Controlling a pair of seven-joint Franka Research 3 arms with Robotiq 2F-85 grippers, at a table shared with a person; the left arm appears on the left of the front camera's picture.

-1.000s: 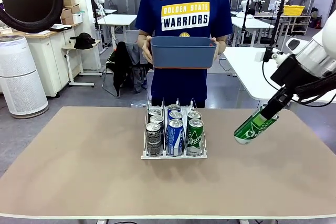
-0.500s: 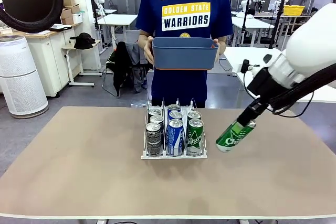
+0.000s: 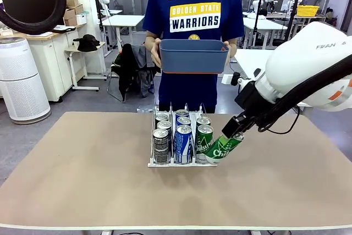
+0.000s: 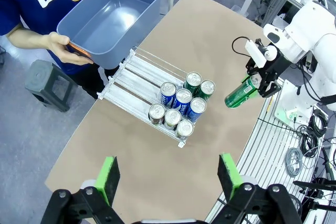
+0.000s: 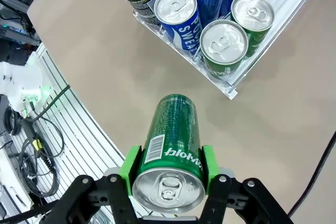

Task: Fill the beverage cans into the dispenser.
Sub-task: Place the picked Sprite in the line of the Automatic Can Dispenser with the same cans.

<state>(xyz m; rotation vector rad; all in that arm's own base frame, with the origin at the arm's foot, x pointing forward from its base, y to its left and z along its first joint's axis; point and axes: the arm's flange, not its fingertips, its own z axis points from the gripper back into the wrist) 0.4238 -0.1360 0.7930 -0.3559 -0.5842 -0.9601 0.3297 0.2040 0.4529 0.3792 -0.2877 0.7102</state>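
Pincers differ, we see: right pincer [image 5: 168, 169] clamps a tilted green can [image 5: 170, 142], rack [image 5: 239, 80] just ahead; left pincer [image 4: 169, 177] gapes empty.

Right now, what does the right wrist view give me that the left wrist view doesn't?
Right wrist view alone: the right gripper's green pads clamped on the green can's sides, its silver top and barcode toward the camera, and the print on the blue cans.

Left wrist view alone: the left gripper open high above the table, the person's hand holding the blue-grey tub, and the dispenser's far lanes bare.

Both: cans racked at the dispenser's near end, and the held green can short of it, above the table.
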